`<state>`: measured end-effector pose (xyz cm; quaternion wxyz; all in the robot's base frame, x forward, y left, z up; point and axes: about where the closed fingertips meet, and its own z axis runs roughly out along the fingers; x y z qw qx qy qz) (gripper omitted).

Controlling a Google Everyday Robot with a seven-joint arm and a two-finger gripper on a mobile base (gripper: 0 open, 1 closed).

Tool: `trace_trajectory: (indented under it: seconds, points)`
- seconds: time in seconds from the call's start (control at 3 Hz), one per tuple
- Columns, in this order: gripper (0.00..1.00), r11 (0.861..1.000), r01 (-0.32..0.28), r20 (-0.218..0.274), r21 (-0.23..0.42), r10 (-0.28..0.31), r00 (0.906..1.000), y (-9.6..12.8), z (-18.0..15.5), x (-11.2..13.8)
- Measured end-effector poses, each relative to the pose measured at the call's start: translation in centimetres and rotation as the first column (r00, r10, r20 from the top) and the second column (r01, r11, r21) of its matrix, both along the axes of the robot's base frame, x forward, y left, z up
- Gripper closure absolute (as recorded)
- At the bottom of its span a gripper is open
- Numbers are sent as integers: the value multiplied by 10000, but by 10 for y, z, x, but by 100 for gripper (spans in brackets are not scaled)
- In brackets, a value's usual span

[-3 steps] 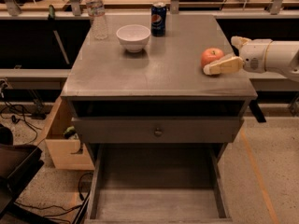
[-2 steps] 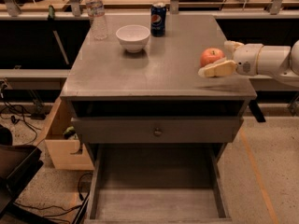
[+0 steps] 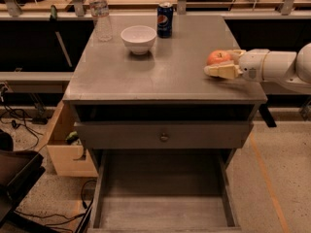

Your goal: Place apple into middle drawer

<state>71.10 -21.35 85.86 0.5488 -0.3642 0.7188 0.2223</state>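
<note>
Tool (image 3: 222,65) at the right edge of the tabletop (image 3: 160,79), reaching in from the right on a white arm (image 3: 272,64). It sits low, right at the apple (image 3: 217,57). The tool is about half open and closing; cannot tell whether it has hold of the fruit.

Apple rests on the tabletop near the right rim, red-orange and upright, with the tool against its near and right sides. Well apart from it, at the back: white bowl (image 3: 138,37), soda can (image 3: 165,19) just to the bowl's right, water bottle (image 3: 99,13) at the back left corner.

Below the top, a drawer front with round knob (image 3: 164,136) is closed. Under that, the middle drawer (image 3: 160,200) is pulled out toward the camera, floor bare.

Step in hand, as judged: the pick, not the carry. Apple not yet lifted.

Next move calls for a firm grip on the apple, a lift clear of the tabletop, travel out past the front edge, then a descent into the open tray. Release low, since a round fruit is likely to roll on that flat floor.
</note>
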Motion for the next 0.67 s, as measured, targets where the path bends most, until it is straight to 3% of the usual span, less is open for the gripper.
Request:
trace_trajectory:
  seconds: [0.33,0.67]
  points:
    - [72,10000,-63,-17,13,63,10000,4,-1,1]
    - [96,9999,-103,-28,22,103,9999,7,-2,1]
